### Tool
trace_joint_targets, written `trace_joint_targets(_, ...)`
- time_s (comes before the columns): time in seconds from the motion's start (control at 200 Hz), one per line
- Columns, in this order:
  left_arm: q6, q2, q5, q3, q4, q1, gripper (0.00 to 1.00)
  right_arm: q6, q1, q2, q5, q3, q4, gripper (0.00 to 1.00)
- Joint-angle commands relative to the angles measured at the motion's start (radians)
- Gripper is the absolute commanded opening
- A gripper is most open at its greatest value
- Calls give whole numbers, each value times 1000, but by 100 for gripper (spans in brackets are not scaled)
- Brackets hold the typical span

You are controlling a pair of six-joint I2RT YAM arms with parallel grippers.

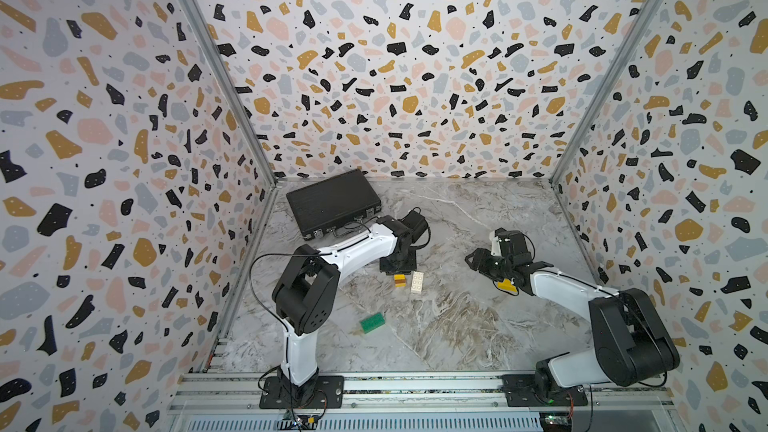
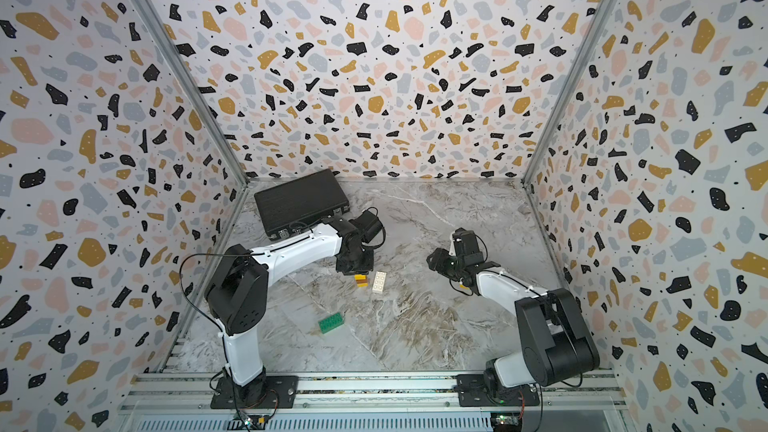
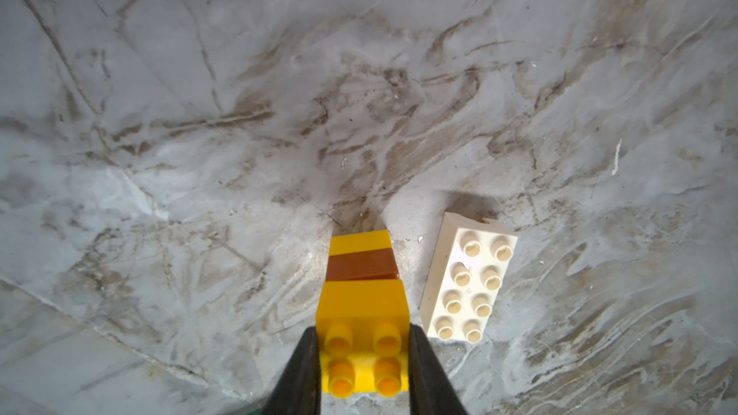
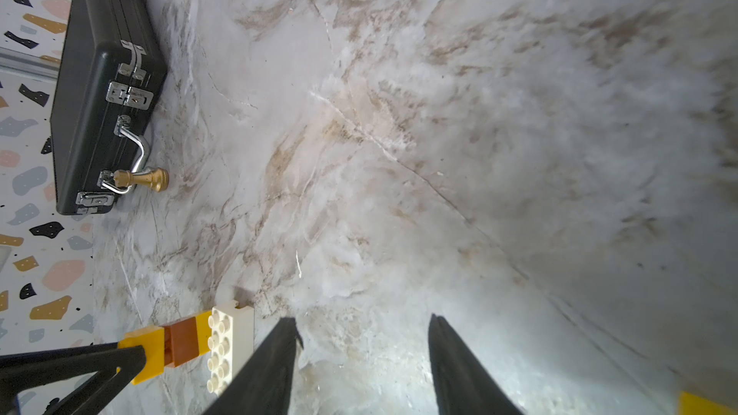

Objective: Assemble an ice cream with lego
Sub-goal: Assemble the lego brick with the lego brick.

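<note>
Left end effector (image 3: 363,333) clamps the stick (image 3: 361,269), white brick (image 3: 467,277) just beside; right end effector (image 4: 364,323) spread, empty.

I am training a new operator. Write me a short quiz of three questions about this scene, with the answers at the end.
1. True or false: the left gripper is shut on the yellow-brown-yellow stick.
2. Which brick lies closest to that stick? A: the green brick. B: the white brick. C: a blue brick.
3. Fill the gap: the right gripper is ___ and holds nothing.
Key: 1 true; 2 B; 3 open.
</note>
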Motion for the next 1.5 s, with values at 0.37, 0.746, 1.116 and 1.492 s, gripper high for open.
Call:
trace_joint_targets(0.37, -119, 73, 20, -9, -109, -21, 29, -17, 6, 10, 15, 47, -35, 56)
trace_joint_targets(0.746, -167, 157, -30, 74, -163, -38, 41, -27, 7, 16, 12, 59, -49, 58)
trace_joint_targets(1.116, -78, 75, -107, 118, -181, -38, 83, -31, 8, 19, 14, 64, -58, 63)
trace_joint_targets(1.492, 333, -211, -40, 109, -233, -37, 99, -30, 8, 7, 17, 50, -38, 66)
